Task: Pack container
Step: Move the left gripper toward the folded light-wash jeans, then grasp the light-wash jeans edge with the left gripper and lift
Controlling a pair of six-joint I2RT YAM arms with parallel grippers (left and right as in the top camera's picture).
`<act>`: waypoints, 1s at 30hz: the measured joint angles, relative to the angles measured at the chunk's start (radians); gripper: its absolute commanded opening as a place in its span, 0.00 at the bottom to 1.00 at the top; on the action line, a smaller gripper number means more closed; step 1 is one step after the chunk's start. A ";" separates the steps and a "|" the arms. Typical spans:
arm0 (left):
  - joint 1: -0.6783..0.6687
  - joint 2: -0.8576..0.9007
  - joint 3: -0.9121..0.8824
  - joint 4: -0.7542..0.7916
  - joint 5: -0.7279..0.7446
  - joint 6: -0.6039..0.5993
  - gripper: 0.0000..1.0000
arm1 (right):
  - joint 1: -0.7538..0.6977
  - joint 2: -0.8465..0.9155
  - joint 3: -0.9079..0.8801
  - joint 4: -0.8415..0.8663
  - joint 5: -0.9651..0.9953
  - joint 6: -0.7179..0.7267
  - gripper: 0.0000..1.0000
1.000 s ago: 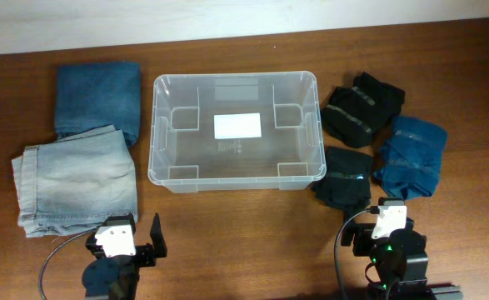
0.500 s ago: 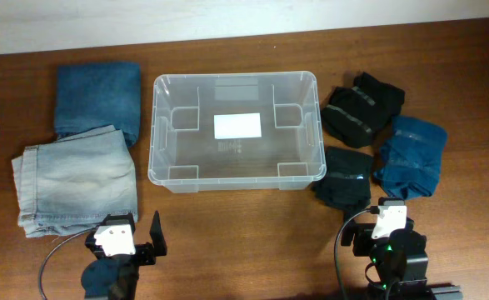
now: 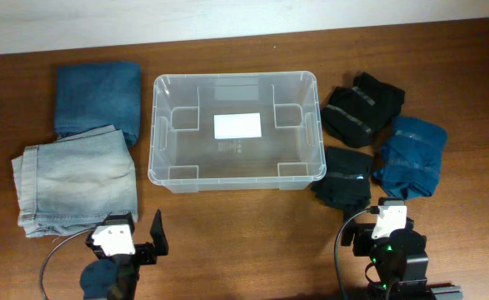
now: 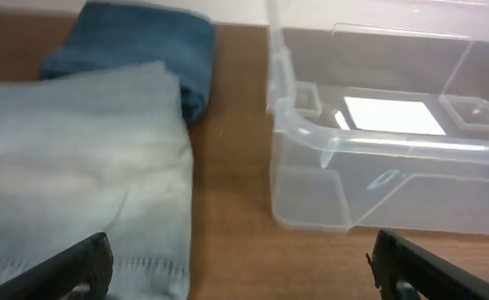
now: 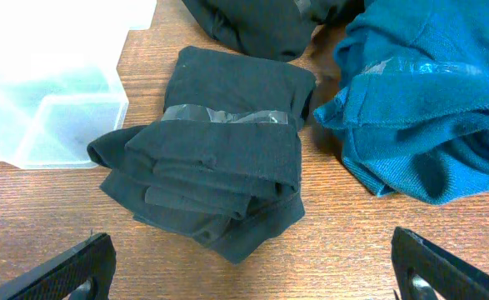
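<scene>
Clear plastic, the container (image 3: 186, 154) sits mid-table, nearer the far edge, and holds nothing yet. Pale jeans (image 3: 76, 179) and dark jeans (image 3: 98, 96) lie toward the left edge. A black bundle (image 5: 219, 167), a teal bundle (image 5: 427, 108) and a second black bundle (image 3: 362, 104) lie toward the right edge.

Both arms wait at the near edge. The left gripper (image 4: 244, 262) and the right gripper (image 5: 252, 262) each have their jaws spread wide and carry nothing.

The first pick looks to be the step in hand. The black bundle lies straight ahead of the right gripper, so it seems the easiest start. I would close across its taped band (the tape should keep the folds together). Then lift well above the rim and set it into a right corner, leaving the flat floor for the jeans. The jeans are floppy, so a pinch at a folded edge would likely hold better than one mid-panel.

Against the earlier frames almost nothing differs. Every garment and the container lie where they were, and neither arm has clearly moved.
</scene>
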 measured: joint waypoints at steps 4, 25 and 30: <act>0.000 0.149 0.160 -0.073 -0.070 -0.057 0.99 | 0.000 -0.001 0.000 0.000 0.000 0.000 0.98; 0.575 1.217 1.014 -0.491 0.035 -0.217 0.99 | 0.000 -0.001 0.000 0.000 0.000 0.000 0.98; 0.872 1.402 1.014 -0.532 0.153 -0.206 0.99 | 0.000 -0.001 0.000 0.000 0.000 0.000 0.98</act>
